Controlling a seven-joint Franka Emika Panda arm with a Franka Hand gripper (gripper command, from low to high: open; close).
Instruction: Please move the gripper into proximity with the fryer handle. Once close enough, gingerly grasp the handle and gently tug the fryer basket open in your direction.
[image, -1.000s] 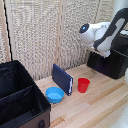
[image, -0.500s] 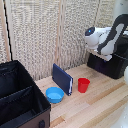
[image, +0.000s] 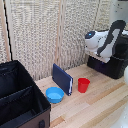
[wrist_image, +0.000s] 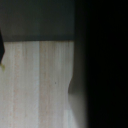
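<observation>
The boxy black fryer (image: 114, 66) stands at the exterior view's right on the wooden table. The white-and-grey arm (image: 102, 42) bends down over the fryer's top and front. Its end sits low against the black body, and I cannot pick out the gripper's fingers there. The fryer handle and the seam of the fryer basket are too dark and blurred to make out. In the wrist view, a black mass (wrist_image: 105, 65) fills one side above pale wood planks (wrist_image: 40, 85). A dark sliver (wrist_image: 1, 50) shows at the frame's edge. Whether the gripper is open or shut does not show.
A red cup (image: 83, 85), an upright dark-blue slab (image: 62, 79) and a blue bowl (image: 54, 94) stand mid-table. A large black fabric case (image: 17, 100) fills the exterior view's left. A slatted screen (image: 45, 30) backs the table.
The arm's white head has sunk a little and come closer to the fryer. The cup, slab, bowl and case have not moved.
</observation>
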